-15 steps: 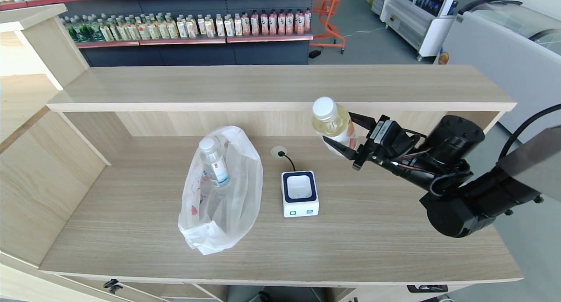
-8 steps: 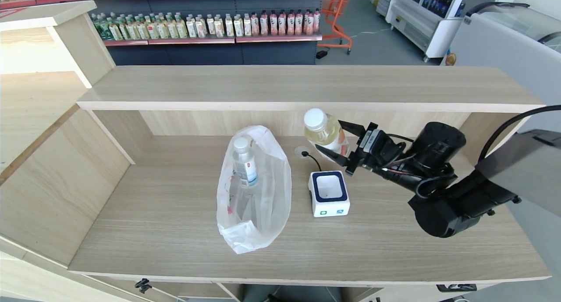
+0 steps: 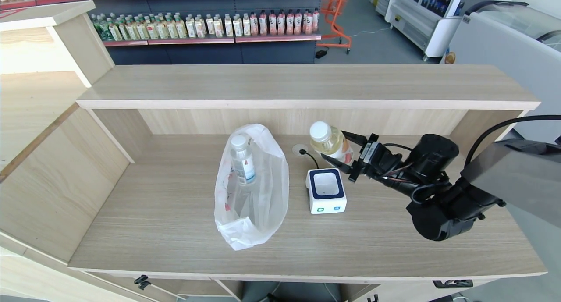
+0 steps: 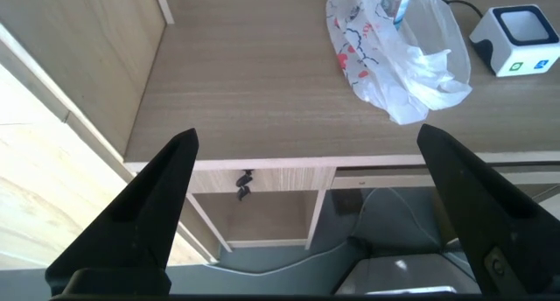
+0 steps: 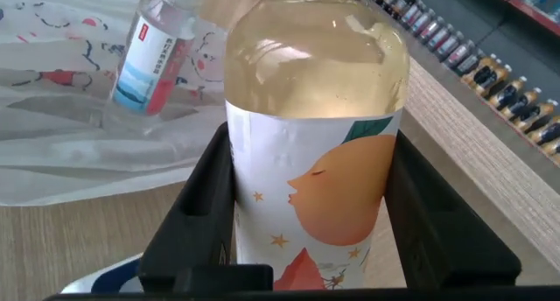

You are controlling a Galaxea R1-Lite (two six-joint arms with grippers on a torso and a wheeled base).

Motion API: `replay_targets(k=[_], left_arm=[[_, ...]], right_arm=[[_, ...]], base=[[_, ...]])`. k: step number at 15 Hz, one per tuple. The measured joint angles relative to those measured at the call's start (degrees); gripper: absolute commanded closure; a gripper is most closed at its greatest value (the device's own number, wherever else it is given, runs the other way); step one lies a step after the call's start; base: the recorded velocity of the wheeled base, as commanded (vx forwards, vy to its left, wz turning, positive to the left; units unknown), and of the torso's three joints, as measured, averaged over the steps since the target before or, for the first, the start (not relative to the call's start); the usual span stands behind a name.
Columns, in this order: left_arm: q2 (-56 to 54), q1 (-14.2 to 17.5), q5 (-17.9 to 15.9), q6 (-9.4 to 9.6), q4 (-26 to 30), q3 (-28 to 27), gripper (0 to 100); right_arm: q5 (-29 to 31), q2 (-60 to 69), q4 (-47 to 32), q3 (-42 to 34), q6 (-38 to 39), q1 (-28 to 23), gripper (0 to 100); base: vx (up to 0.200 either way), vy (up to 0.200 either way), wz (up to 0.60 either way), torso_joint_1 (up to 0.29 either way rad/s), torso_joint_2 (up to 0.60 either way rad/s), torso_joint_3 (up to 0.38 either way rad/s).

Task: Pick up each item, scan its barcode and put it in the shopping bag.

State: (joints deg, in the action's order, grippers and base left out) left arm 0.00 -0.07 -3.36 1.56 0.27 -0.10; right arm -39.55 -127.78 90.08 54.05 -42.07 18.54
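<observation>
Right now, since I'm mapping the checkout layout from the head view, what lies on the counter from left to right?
From the left: shopping bag → cable hole → scanner. The juice bottle held in the right pincer overlaps the scanner's span, so I leave it out.

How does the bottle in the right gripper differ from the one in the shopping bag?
The held bottle has yellowish liquid and an orange-figured label; the bagged bottle is clear, slimmer, labelled blue and red. The held bottle is clamped in the right gripper; the bagged bottle sits inside the shopping bag. Both are capped.
</observation>
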Motion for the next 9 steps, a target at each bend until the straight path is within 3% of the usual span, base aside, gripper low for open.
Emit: replay_targets(k=[9], left_arm=[[0.00,0.00,0.02,0.02,0.00,0.05,0]], right_arm=[[-2.82,-4.50,-0.16,1.34,-2.05,-1.05,100]], base=[[0.000,0.000,0.00,0.000,0.00,0.000]])
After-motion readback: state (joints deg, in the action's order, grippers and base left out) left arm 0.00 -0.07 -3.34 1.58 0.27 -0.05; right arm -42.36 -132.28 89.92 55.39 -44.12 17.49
